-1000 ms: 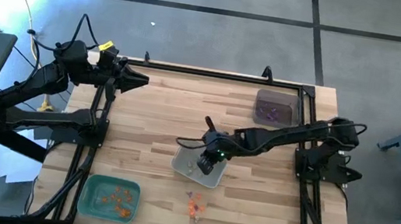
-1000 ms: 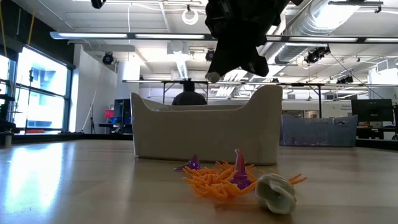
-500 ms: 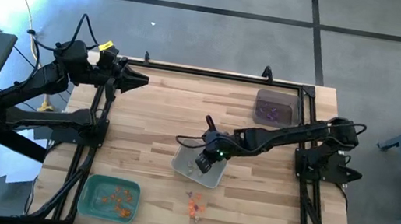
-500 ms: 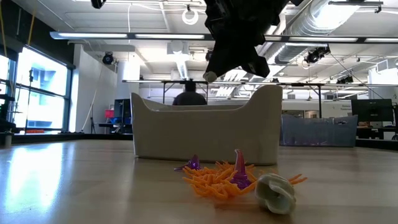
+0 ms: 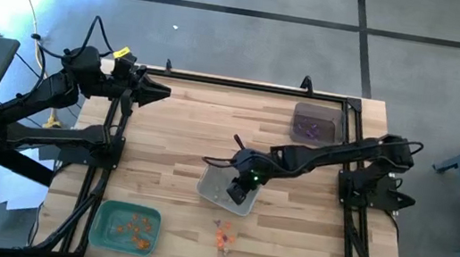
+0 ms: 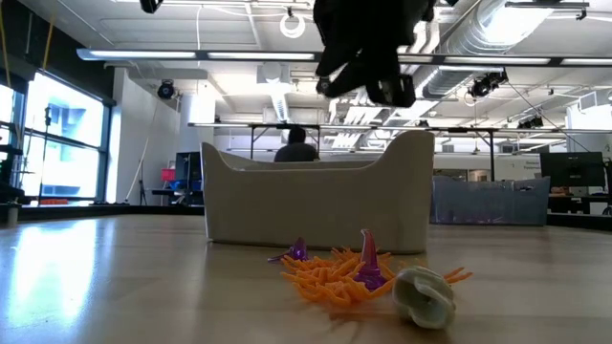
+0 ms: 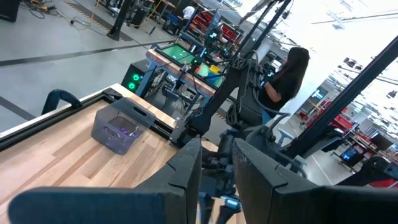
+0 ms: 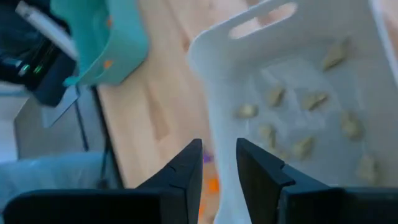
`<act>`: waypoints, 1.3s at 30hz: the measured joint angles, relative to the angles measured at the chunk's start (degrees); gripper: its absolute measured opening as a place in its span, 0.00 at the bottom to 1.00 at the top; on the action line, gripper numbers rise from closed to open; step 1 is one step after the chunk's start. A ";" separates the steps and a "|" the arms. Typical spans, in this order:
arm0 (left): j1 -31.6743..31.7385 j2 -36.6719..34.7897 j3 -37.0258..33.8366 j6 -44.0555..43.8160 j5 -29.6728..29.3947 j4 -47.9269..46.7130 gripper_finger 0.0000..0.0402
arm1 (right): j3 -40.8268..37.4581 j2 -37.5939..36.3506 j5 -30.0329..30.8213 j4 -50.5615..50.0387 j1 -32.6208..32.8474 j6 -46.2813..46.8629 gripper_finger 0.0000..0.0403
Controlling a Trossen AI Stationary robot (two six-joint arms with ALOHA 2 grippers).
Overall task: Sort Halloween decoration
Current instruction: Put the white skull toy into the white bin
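From above, your right gripper [image 5: 247,183] hangs over the grey tray [image 5: 219,196], which sits near the middle of the tabletop [image 5: 193,132], slightly toward the front edge. A small heap of decorations [image 5: 223,233] lies on the bare wood just in front of that tray. The green tray [image 5: 105,216] sits at the front left corner with orange pieces in it, and the dark tray [image 5: 315,122] sits at the back right corner with purple ones. Your left gripper [image 5: 163,92] waits above the back left corner.

At table height, the right gripper [image 6: 356,89] hovers above the pale tray [image 6: 316,205], clear of its rim, with nothing between its fingers. In front of the tray lie orange and purple trinkets [image 6: 337,268] and, touching them, one whitish piece [image 6: 426,295].

Past the left wrist, the fingers [image 7: 186,168] stand slightly apart with a narrow gap, holding nothing. The dark tray [image 7: 121,130] shows beyond them, and a person [image 7: 283,71] sits in the room behind.

Past the right wrist, the fingers [image 8: 186,171] are parted and empty. Beige pieces [image 8: 305,121] lie scattered on the tray's floor, and the green tray [image 8: 102,37] is farther off.
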 joint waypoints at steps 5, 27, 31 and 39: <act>-0.02 -0.02 0.00 -0.02 -0.85 -0.04 0.19 | 5.52 -1.39 -5.22 -9.30 1.35 -0.13 0.23; -0.02 -0.02 0.02 18.00 -2.65 -0.44 0.19 | 10.39 -1.67 -30.46 -42.74 18.27 29.75 0.23; -0.02 -0.02 0.02 22.15 -2.65 -0.44 0.19 | 4.40 -1.65 -38.37 -38.90 21.10 34.91 0.23; 0.00 -0.02 0.02 25.57 -2.78 -0.46 0.19 | -6.80 -1.65 -48.91 -27.07 24.46 43.26 0.23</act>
